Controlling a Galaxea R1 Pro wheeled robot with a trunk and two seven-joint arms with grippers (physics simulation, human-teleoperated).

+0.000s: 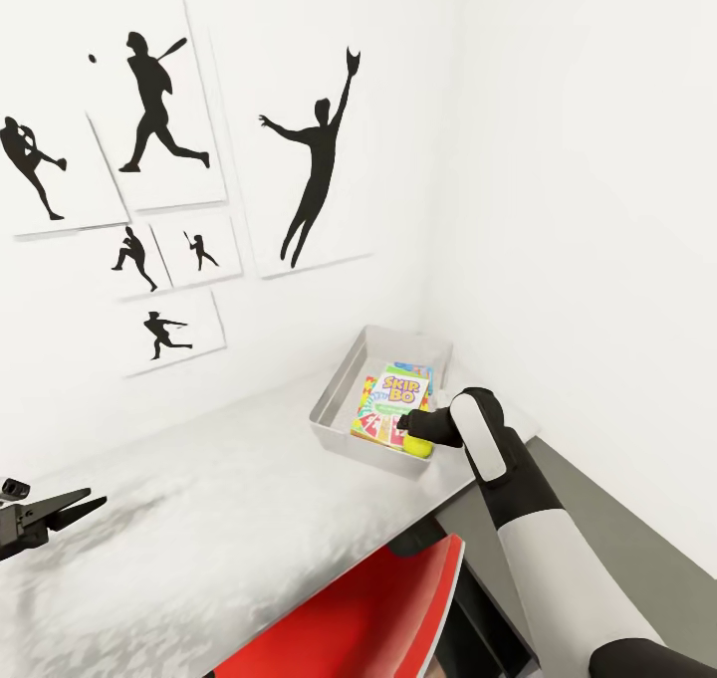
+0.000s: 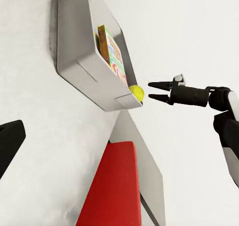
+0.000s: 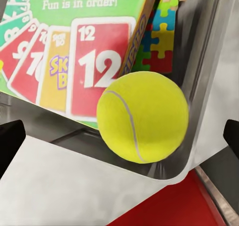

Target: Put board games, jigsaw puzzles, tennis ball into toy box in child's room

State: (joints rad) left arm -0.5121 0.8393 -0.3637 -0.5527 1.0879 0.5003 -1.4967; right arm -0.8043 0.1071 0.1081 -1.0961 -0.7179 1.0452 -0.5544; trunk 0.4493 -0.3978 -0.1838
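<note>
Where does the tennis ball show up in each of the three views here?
Head view: tennis ball in the toy box's near corner, by the right gripper.
Left wrist view: ball at the box's corner.
Right wrist view: ball centre frame.
Shared landmark: the Skip-Bo box beside it.

White table runs along your wall into the corner. Your toy box sits directly on it at one o'clock, near the front edge; top otherwise bare.
</note>
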